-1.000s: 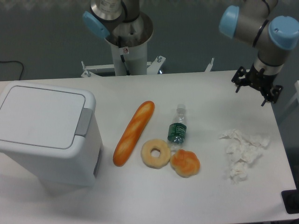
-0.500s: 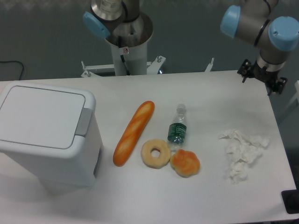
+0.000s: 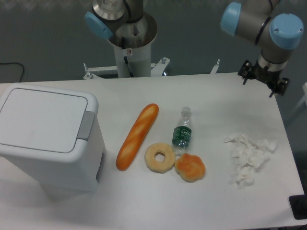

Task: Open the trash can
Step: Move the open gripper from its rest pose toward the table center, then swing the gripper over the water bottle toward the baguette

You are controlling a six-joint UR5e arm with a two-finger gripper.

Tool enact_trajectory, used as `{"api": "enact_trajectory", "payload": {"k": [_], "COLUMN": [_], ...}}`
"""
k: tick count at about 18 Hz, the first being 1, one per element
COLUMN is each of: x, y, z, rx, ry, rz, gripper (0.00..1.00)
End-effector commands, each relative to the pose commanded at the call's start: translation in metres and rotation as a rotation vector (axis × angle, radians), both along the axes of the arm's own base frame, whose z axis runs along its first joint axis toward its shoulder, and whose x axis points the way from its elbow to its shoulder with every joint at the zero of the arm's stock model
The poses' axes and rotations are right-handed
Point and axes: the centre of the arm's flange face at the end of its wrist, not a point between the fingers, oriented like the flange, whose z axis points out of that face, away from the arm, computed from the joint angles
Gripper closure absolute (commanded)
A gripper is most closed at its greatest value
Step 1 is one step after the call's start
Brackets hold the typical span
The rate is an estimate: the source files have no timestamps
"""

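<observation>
Since half a second ago the gripper (image 3: 263, 80) has drifted a little toward the top of the frame, while everything on the table (image 3: 211, 201) lies as it did. It hangs at the upper right, above the table's far right corner, holding nothing; its dark fingers look spread, though they are small and partly edge-on, so how wide is hard to say. At the far left sits the trash can (image 3: 48, 139), well apart from the gripper, its flat lid (image 3: 41, 119) down and the grey push-tab (image 3: 86, 125) showing at the lid's right edge. Between the two lie a baguette (image 3: 137, 136), a bottle (image 3: 182, 129), a bagel (image 3: 159, 157) and a bun (image 3: 190, 167), with crumpled tissue (image 3: 249, 155) at the lower right. By my reading the task has barely begun: the arm is at the start of its approach, and the lid is untouched. What comes next is a long traverse leftward across the frame, passing above the food, then a descent onto the push-tab, which likely needs a firm press to release the lid.
</observation>
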Motion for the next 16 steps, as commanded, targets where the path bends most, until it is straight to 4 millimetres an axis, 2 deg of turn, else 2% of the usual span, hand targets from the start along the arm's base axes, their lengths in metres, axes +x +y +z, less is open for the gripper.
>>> {"api": "enact_trajectory", "payload": {"k": [1,2,5,9,12,16], "x": [0.002,0.006,0.015,0.034,0.053,0.070], "y": [0.003,0.010,0.021,0.035,0.056,0.089], "z": [0.001,0.005,0.010,0.033,0.051,0.070], "rx": [0.002,0.002,0.004,0.071,0.115,0.187], "ry": [0.000,0.008,-0.005,-0.027,-0.028,-0.053], "rz": [0.000,-0.004,0.038,0.093,0.146,0.216], "gripper": [0.00,0.08,0.40,0.76,0.89,0.90]}}
